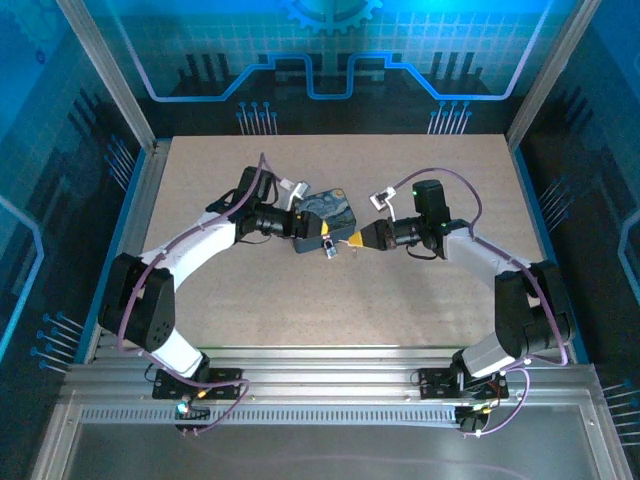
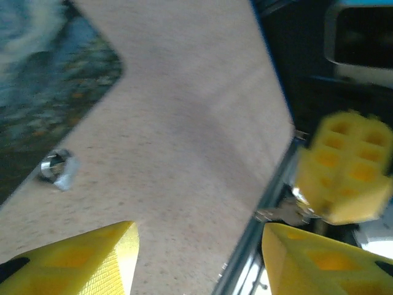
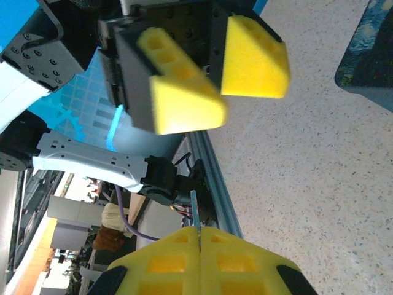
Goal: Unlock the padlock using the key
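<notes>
Beside the painted box (image 2: 37,80), the padlock (image 2: 55,169) lies on the bench (image 2: 184,123), near the left hand (image 2: 199,232), whose fingers stand apart, holding nothing. The right hand (image 3: 198,236) pinches the key (image 3: 194,209). Better to clamp the padlock steady, keyhole toward the key, before advancing it straight.

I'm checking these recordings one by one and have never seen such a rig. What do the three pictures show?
Two robot arms stand bolted at the near edge of a table. One picture looks down from above; the other two come from a camera on each wrist. On the table lies a flat blue swirl-painted box, and close by its edge a tiny shiny metal thing, probably the padlock. The left end effector is open and holds nothing. The right end effector is shut on a thin silvery key.
</notes>
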`<action>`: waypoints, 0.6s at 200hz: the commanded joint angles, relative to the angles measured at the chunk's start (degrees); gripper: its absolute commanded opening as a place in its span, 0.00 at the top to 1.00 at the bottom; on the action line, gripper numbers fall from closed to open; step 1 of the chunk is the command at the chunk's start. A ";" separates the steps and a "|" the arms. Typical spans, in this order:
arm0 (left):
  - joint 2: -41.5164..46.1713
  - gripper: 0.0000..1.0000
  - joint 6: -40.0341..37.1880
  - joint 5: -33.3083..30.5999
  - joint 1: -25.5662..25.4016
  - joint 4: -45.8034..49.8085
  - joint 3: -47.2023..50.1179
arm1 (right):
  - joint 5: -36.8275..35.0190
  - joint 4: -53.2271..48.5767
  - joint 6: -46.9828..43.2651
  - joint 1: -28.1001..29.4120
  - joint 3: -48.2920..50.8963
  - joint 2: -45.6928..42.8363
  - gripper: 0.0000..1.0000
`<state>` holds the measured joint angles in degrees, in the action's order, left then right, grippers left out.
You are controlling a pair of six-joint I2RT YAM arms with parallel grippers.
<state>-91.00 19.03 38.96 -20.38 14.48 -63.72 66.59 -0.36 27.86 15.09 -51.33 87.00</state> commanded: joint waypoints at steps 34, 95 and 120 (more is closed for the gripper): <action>1.17 0.42 22.98 -35.91 -9.27 -3.49 6.42 | -7.53 -6.70 -4.22 -1.19 -1.28 -0.69 1.00; -10.13 0.41 33.87 -56.60 -21.33 1.85 -2.72 | -20.49 -9.59 0.71 -5.85 0.29 -3.78 1.00; -14.17 0.40 36.66 -61.39 -22.50 5.29 -6.54 | -20.97 -9.22 1.67 -7.77 0.62 -6.57 1.00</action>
<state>-102.10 50.26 -12.43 -42.28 14.70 -66.35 48.40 -8.67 28.18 9.10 -51.29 84.44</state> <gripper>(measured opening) 0.595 0.046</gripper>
